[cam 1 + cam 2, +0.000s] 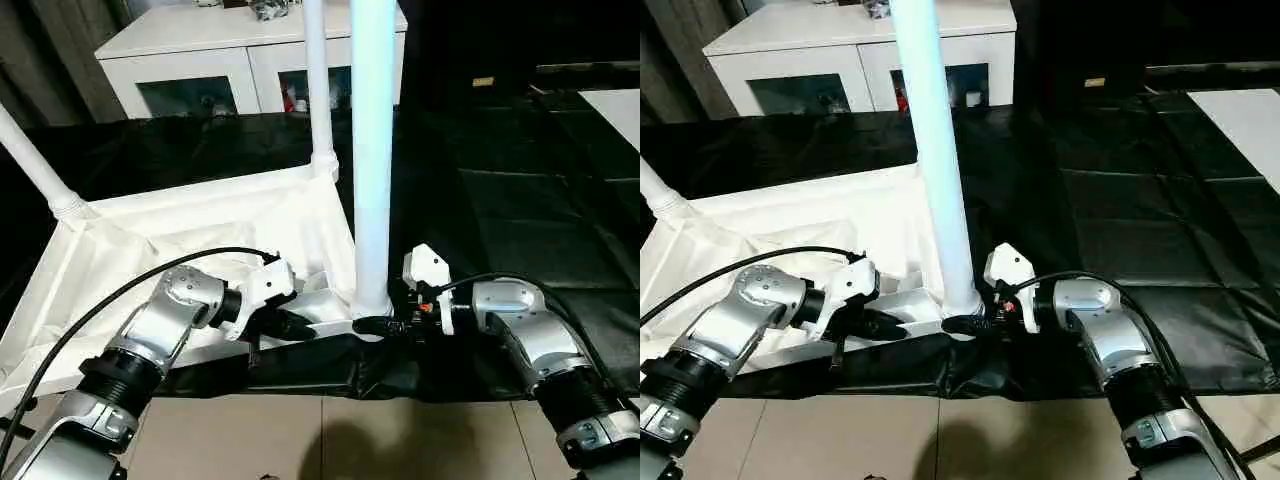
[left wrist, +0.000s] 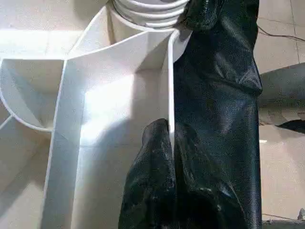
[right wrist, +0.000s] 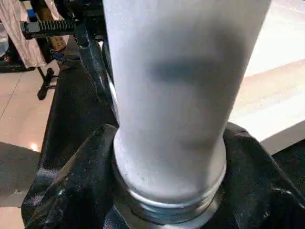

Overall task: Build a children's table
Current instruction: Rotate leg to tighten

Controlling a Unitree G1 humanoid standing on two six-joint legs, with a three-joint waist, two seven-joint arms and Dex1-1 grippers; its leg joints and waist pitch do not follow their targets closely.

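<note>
Around the near corner socket (image 1: 370, 318) of the upturned tabletop (image 1: 180, 235), both tools are at work. That tabletop lies ribbed side up on a black sheet (image 1: 520, 200) spread over a table, its long side running away from the socket toward the robot's left. A leg (image 1: 372, 150) stands upright in the socket, long axis vertical, threaded end down. Threads (image 3: 167, 210) show above the socket's rim, so I judge it not fully screwed home. Two more legs rise from other corners: one (image 1: 318, 90) behind the socket, one (image 1: 35, 165) far to its left, leaning outward.

Left of the socket, the left tool (image 2: 170, 131) is pinched shut on the tabletop's thin side wall (image 2: 169, 76), steadying it. Right of the socket, the right tool (image 1: 392, 322) has its two fingers around the leg's base; whether they press it or stand just clear I cannot tell.

Step in hand, by my reading: threading this leg into its socket. Next comes a firm clasp low on the tube and a twist about its upright axis, with the wall held fast meanwhile. Beyond the tabletop stands a white cabinet (image 1: 200, 60).
</note>
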